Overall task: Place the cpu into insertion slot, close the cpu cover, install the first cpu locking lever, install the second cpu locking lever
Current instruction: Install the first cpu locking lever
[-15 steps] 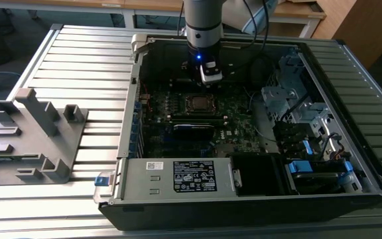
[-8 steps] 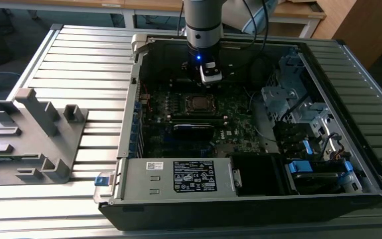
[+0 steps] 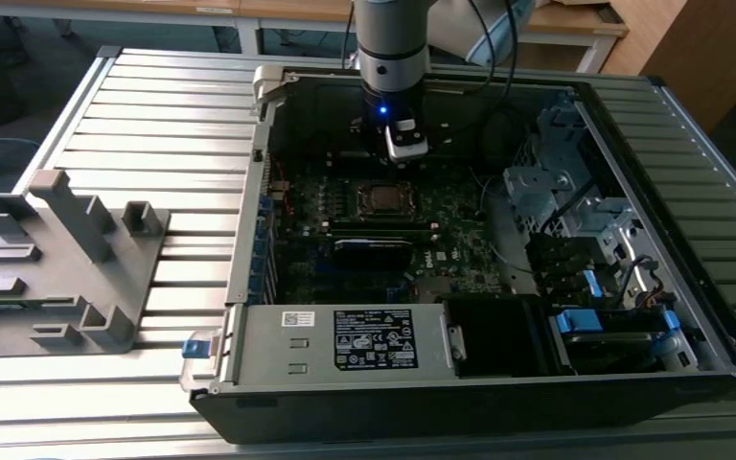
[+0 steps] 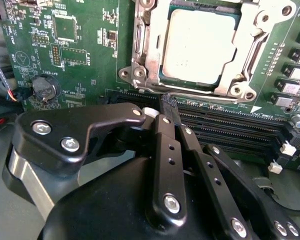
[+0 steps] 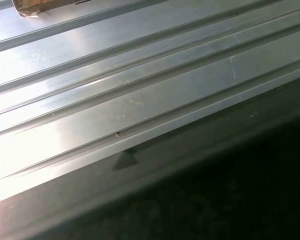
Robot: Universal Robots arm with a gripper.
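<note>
In insertion slot (image 4: 200, 47): cpu (image 4: 200, 45) | gripper (image 4: 171, 107) just beside, empty

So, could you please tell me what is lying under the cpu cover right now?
Through the cut-out of the cpu cover the silver-grey top of the cpu shows, seated in the insertion slot. The frame hides the cpu's edges and the socket contacts beneath it.

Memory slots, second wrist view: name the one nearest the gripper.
The slot directly beside the cpu cover; the gripper tip overlaps it, the others lie farther from the cover.
</note>
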